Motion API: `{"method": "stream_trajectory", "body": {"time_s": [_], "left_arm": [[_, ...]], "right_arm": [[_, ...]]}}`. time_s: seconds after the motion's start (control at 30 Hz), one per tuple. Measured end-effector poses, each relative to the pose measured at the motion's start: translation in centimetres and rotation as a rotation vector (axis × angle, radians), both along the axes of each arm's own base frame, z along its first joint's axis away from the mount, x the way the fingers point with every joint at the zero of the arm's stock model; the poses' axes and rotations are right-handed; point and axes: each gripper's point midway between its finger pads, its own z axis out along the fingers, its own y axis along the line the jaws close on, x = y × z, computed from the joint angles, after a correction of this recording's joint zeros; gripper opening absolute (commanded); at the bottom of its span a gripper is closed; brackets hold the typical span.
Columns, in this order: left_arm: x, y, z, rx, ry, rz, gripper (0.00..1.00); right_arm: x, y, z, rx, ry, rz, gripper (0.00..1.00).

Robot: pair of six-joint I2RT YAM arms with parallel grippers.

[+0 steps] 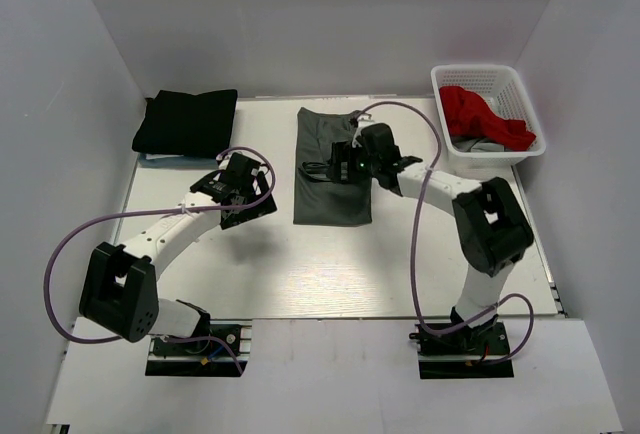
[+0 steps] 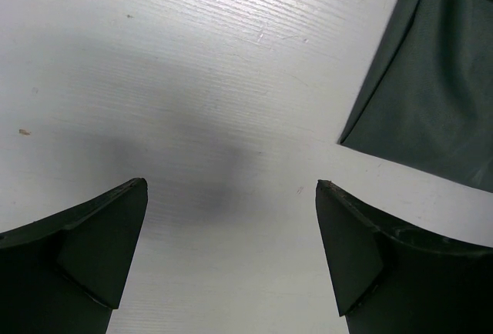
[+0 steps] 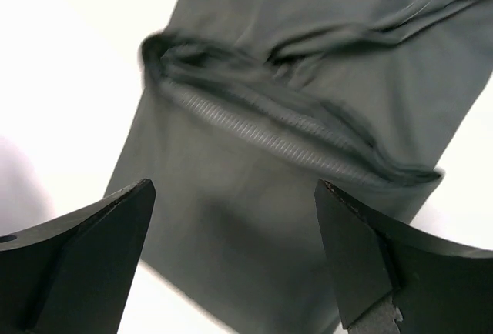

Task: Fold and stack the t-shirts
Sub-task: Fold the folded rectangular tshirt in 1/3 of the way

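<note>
A dark grey t-shirt (image 1: pixel 330 204) lies flat at upper centre, folded into a rectangle, its ribbed collar (image 3: pixel 254 130) puckered. A black t-shirt (image 1: pixel 187 121) sits folded square at upper left. A red t-shirt (image 1: pixel 470 109) lies crumpled in the basket (image 1: pixel 500 79) at upper right

The table (image 2: pixel 192 80) is white and matt, with a fine wood-like grain and a few scratches. The grey shirt (image 3: pixel 254 226) is smooth, thin cloth with a faint sheen; its collar (image 3: pixel 254 130) is ribbed. The black shirt (image 1: pixel 187 121) and red shirt (image 1: pixel 478 112) are matt cloth. The basket (image 1: pixel 490 76) is white plastic mesh. The fingers (image 2: pixel 85 257) look like matt black plastic.
</note>
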Motion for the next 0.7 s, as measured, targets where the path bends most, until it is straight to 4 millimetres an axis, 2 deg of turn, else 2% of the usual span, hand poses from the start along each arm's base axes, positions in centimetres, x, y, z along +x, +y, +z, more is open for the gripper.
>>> {"method": "stream_trajectory", "body": {"time_s": [0.13,0.3,0.53,0.7], "left_arm": [[0.2,-0.2,0.1,-0.009,-0.008,-0.004,1.0],[0.2,-0.6,0.1,-0.024,-0.008,-0.013,1.0],[0.0,-0.6,-0.4,-0.027,-0.001,-0.017,1.0],[-0.2,-0.5,-0.6,-0.024,0.006,-0.016,1.0]], "right_arm": [[-2.3,0.4,0.6,0.004,-0.003,0.058,0.9],[-3.6,0.8,-1.4,-0.005,0.048,0.089,0.9],[-3.6,0.8,-5.1,-0.042,0.122,0.08,0.9],[-1.4,2.0,-4.8,-0.025,0.093,0.071,0.9]]}}
